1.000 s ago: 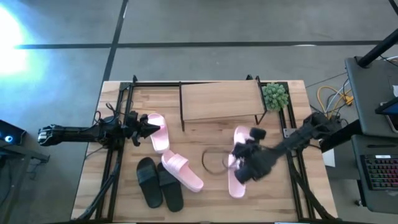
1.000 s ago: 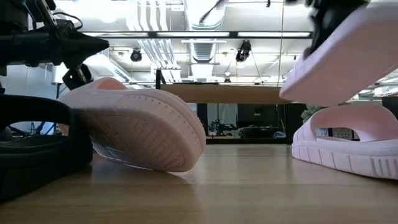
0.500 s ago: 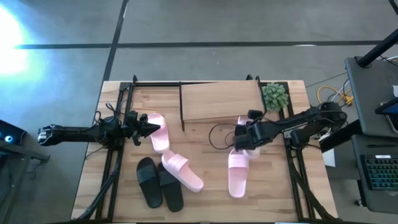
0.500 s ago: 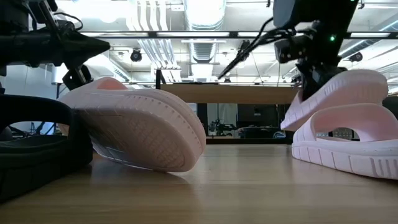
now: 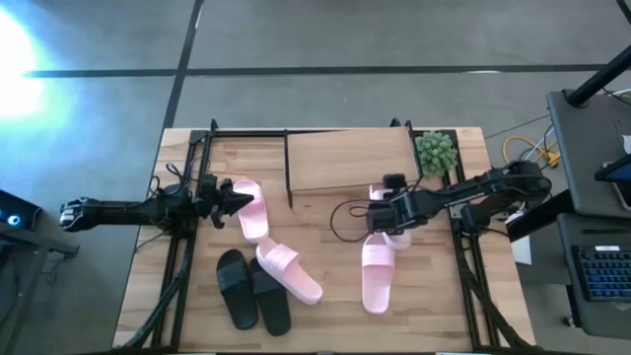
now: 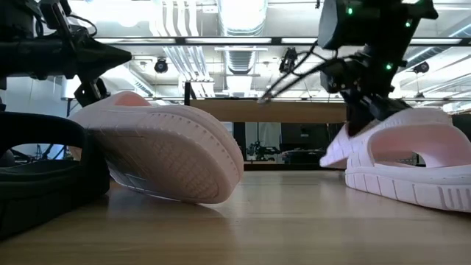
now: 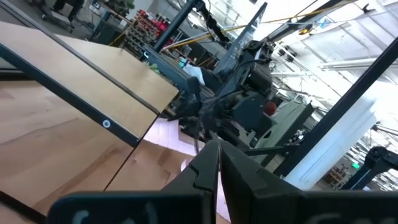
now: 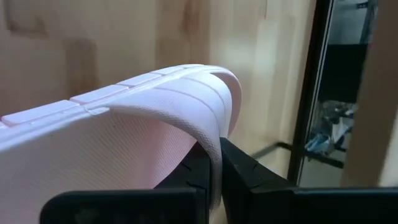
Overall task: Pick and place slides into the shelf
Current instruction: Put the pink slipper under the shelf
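R gripper (image 5: 386, 219) is clamping the strap of one pink slide (image 8: 124, 143), jaws pinched tight on it per R wrist view; slide is hanging tilted just ahead of the shelf's (image 5: 350, 160) front R leg, nearly touching the second pink slide (image 5: 376, 278) lying flat on the table in front of the jaws. Judging progress: none of the six are sitting in the shelf as far as visible, though under-board space is hidden from above; this one is looking like the first, so approx. five are left after it. L gripper (image 5: 240, 200) is parked w/ fingers closed together, empty, tip right beside another pink slide (image 5: 250, 210). Farther from those jaws: a fourth pink slide (image 5: 289, 271) is leaning tipped on its side against the black pair (image 5: 252, 289). Surface is light wood table (image 5: 325, 325) w/ black rails down both sides; small green plant (image 5: 436, 151) is sitting at the far corner beside the shelf. Room beyond: grey floor w/ dark lines, ceiling strip lights and ducting, keyboard on a desk off to the R.
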